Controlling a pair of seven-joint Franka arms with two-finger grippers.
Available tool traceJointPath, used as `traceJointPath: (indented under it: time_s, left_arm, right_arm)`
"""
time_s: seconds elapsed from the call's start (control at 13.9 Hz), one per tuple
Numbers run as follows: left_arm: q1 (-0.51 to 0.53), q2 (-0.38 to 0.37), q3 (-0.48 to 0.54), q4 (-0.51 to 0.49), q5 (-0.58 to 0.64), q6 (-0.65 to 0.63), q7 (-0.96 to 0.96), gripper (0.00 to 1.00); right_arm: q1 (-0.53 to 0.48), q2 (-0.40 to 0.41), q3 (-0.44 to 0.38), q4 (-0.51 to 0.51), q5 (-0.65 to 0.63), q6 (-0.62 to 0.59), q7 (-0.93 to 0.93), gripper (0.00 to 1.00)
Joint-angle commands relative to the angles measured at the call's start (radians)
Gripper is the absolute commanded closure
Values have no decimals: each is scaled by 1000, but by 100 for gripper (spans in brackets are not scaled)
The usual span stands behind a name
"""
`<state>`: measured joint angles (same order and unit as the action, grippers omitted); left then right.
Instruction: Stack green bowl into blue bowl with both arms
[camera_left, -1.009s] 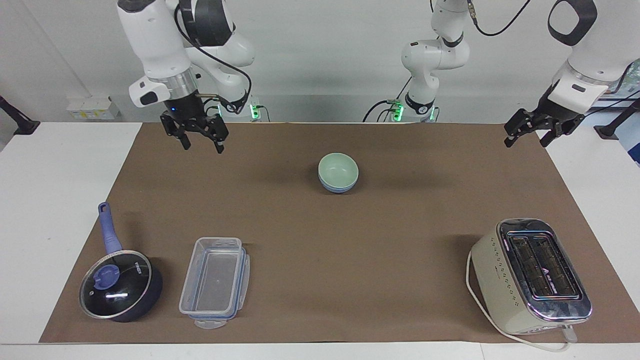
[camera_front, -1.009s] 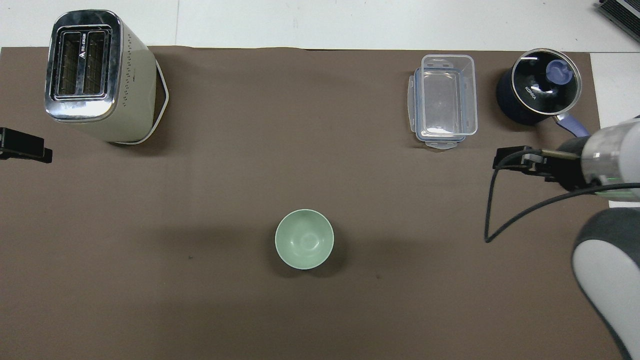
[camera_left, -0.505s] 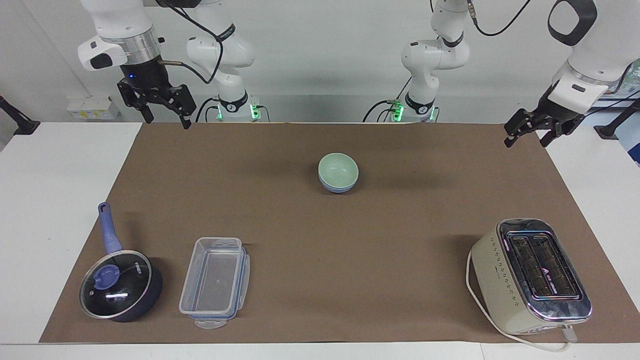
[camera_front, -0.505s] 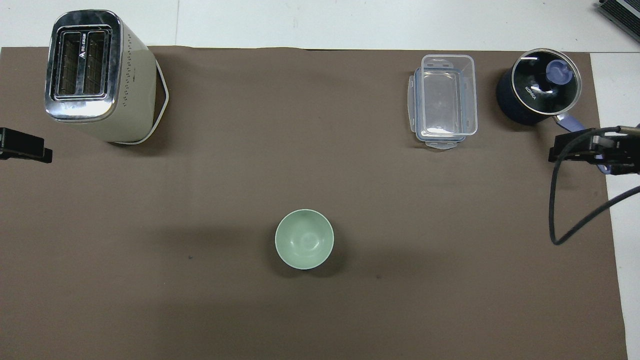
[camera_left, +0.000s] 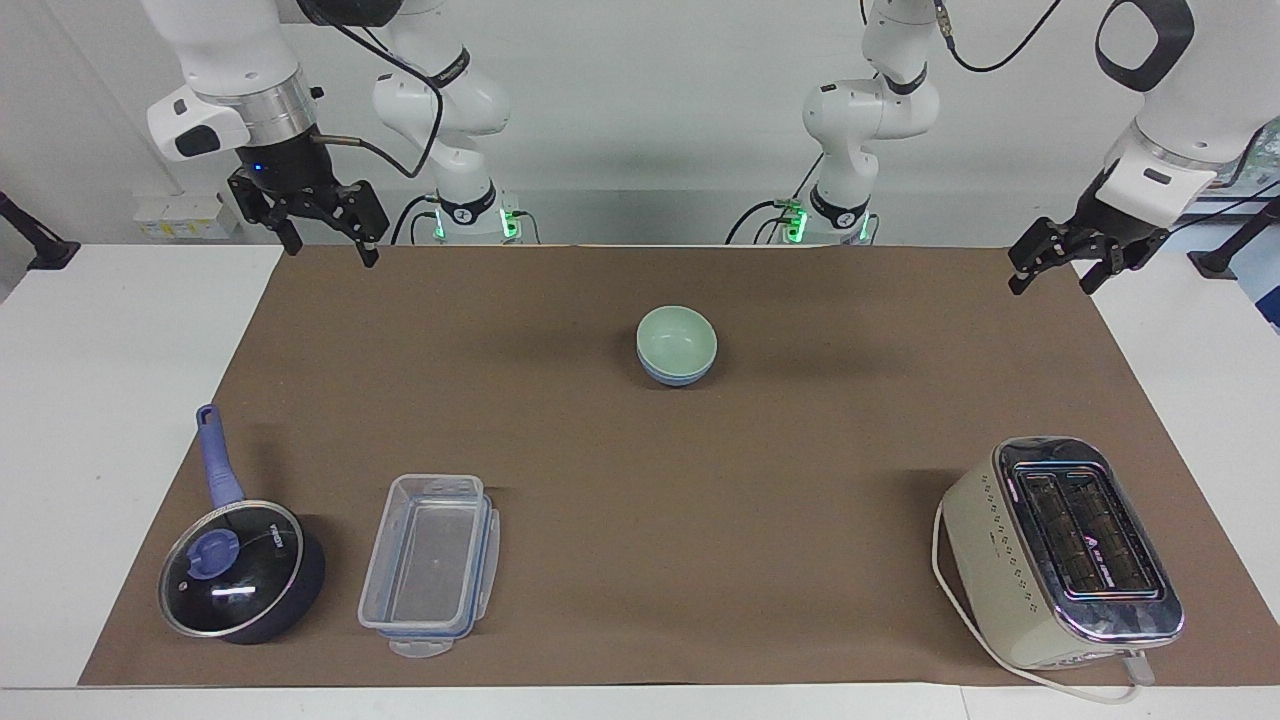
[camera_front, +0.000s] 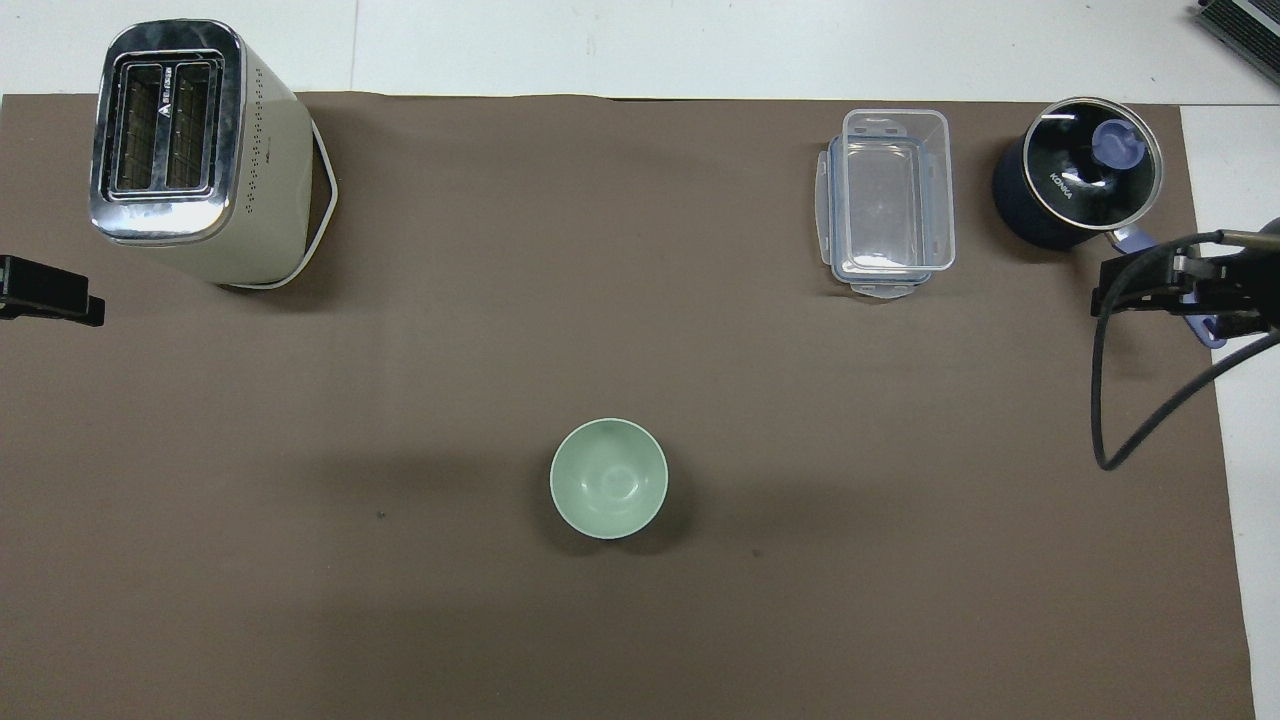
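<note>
Two bowls sit nested near the middle of the brown mat (camera_left: 800, 520), a little toward the robots' edge: the green bowl (camera_left: 677, 338) rests inside the blue bowl (camera_left: 676, 376), whose rim shows only as a band beneath it in the facing view, while the overhead view shows the green bowl (camera_front: 608, 478) alone. Nearest the robots, the right gripper (camera_left: 322, 230) hangs above the mat's corner at the right arm's end, fingers apart and holding nothing; the left gripper (camera_left: 1058, 265) hangs above the mat's edge at the left arm's end, likewise spread and empty. Both are well apart from the bowls. Along the mat's edge farthest from the robots stand a lidded dark saucepan (camera_left: 240, 575) with a blue handle, a clear plastic food container (camera_left: 430, 563) beside it, and a cream toaster (camera_left: 1065, 550) toward the left arm's end. Judging by the nested bowls, the stacking looks complete, and what remains seems only to park the arms, keeping each gripper away from the stack.
</note>
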<state>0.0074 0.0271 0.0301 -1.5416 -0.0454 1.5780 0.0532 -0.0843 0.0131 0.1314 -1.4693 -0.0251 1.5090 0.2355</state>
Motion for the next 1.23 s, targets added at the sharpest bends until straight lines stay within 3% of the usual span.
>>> traceJointPath:
  time_s: [0.0, 0.43, 1.15]
  left_arm:
    - [-4, -6, 1, 5, 16, -15, -12, 0]
    - [-4, -6, 1, 5, 16, -15, -12, 0]
    - [-4, -6, 1, 5, 16, -15, -12, 0]
  right_arm:
    - [-8, -27, 8, -37, 2, -7, -30, 0]
    - [-5, -88, 8, -137, 30, 8, -30, 0]
    - [-3, -91, 8, -138, 33, 8, -30, 0]
